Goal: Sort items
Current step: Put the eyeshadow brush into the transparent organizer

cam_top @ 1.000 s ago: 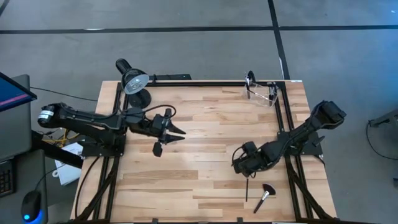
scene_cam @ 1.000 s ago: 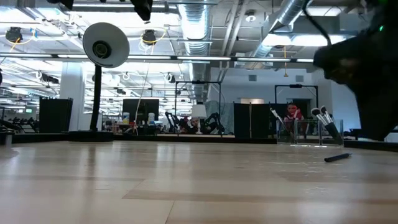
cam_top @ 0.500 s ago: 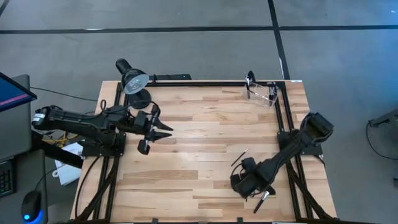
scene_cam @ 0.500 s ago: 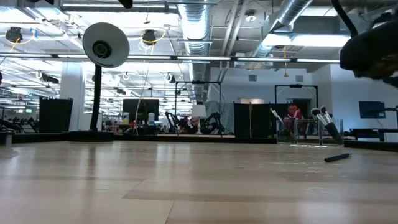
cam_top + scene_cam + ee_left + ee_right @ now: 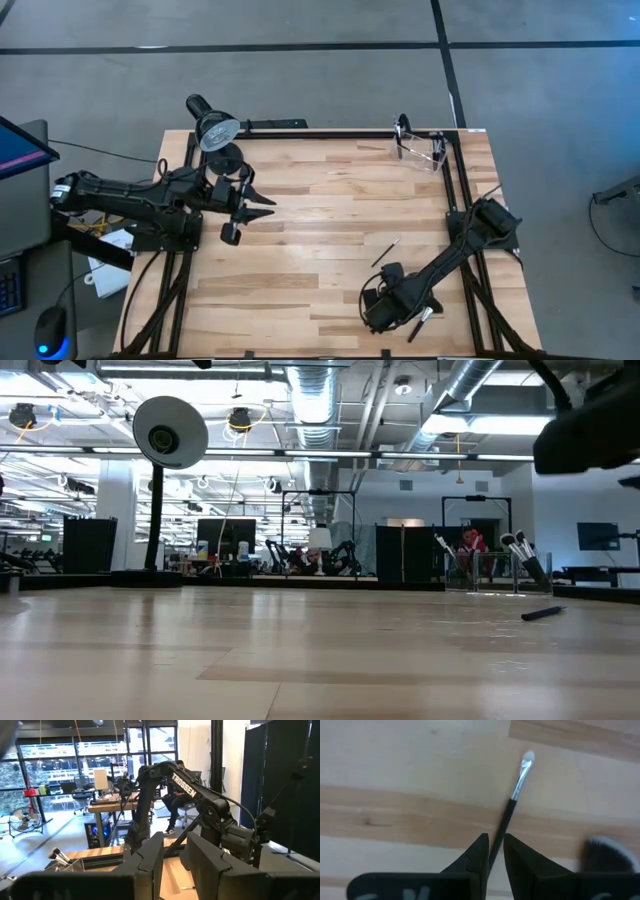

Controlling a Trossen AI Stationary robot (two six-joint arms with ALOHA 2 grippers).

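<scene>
We see the wooden table (image 5: 320, 215) with both arms over it. The left gripper (image 5: 262, 207) hangs over the table's left side near the black desk lamp (image 5: 213, 130), its jaws narrowly apart with nothing between them. The right gripper (image 5: 495, 851) is low at the near right, jaws narrowly apart above the dark handle of a slim brush (image 5: 512, 802) lying flat. A second brush (image 5: 386, 252) lies just beyond it. More brushes (image 5: 520, 555) stand in the clear container (image 5: 420, 148) at the far right corner.
</scene>
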